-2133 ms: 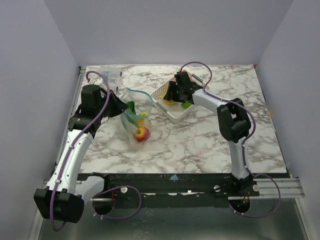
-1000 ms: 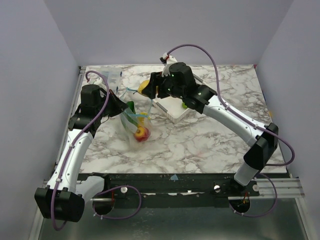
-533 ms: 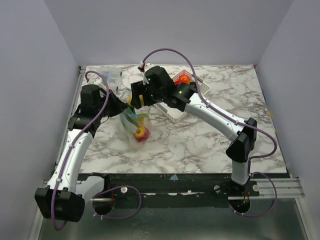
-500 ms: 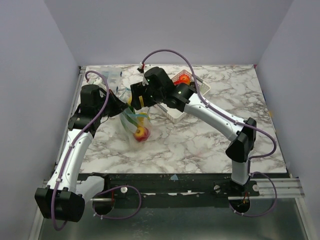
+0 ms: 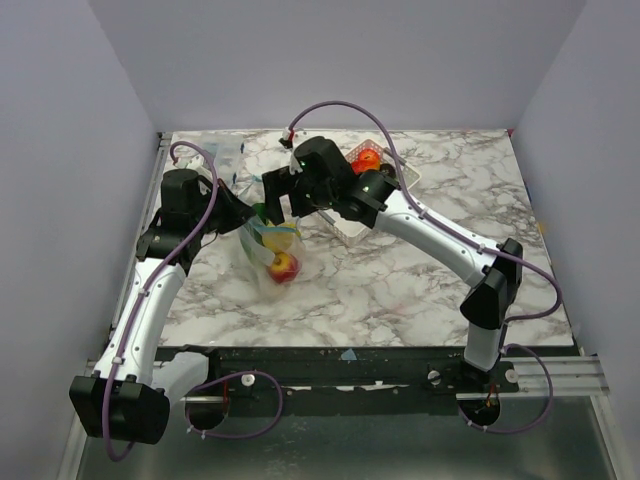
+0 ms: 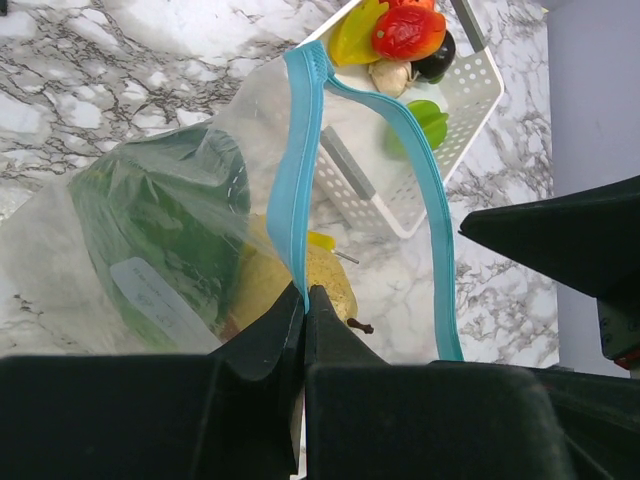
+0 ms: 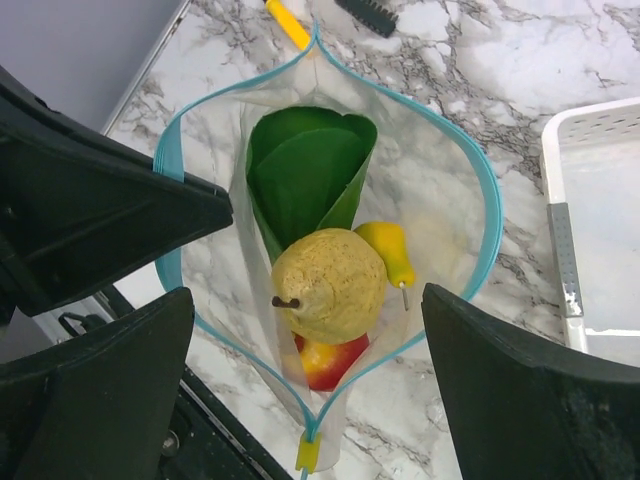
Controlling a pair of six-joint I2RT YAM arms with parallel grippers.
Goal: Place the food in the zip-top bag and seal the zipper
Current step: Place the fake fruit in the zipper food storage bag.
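The clear zip-top bag stands open on the marble table. My left gripper is shut on its blue-green zipper, pinching the strip at the fingertips. My right gripper hovers open and empty over the bag's mouth. Inside the bag lie a speckled yellow pear, a green leafy piece, a small yellow piece and a red-yellow apple. More food sits in the white basket.
The white perforated basket stands just right of the bag, with red and orange pieces at its far end. A small clear box sits at the back left. A yellow slider hangs at the bag's near corner.
My right gripper carried the yellow pear from the basket to above the bag and let it go; the pear now lies in the bag. The left arm has not moved.
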